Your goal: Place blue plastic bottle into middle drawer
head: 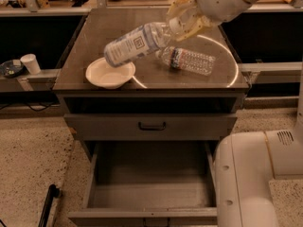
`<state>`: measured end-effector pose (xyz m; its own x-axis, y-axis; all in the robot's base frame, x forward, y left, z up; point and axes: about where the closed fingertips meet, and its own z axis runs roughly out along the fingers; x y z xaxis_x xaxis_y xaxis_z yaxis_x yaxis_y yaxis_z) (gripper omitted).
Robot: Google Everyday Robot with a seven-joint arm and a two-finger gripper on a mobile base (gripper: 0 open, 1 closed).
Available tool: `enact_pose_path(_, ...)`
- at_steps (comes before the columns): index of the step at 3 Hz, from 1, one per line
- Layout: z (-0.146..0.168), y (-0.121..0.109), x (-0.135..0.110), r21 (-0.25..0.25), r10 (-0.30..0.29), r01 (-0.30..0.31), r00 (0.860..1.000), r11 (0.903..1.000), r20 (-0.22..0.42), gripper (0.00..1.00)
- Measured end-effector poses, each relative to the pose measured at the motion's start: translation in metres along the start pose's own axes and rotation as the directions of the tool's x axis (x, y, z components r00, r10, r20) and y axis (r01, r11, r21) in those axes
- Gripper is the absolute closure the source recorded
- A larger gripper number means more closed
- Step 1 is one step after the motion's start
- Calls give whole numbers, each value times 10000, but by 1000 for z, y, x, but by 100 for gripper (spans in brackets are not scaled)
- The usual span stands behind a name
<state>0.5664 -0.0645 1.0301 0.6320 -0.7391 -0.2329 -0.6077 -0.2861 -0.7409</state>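
A white bowl [110, 73] sits front-left on the cabinet top [142, 20]; a clear ribbed bottle [188, 60] lies on its side to its right. The black-handled upper drawer [151, 126] is closed. A white cup [31, 63] stands far left

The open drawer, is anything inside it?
Nothing shows inside: the middle drawer has a bare grey floor. Its front right corner is hidden behind the robot's white body. The gripper holds the blue plastic bottle up above the tabletop.
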Motion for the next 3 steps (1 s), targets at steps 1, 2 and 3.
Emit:
enact_pose_path(1,1,31,-4,-462,392,-373,9984,9982,409,100)
enact_pose_path(2,3,30,-9,-306,480,-460,9964,9985,694,100)
enact_pose_path(3,8,25,-16,-411,302,-269,9963,9988,810,100)
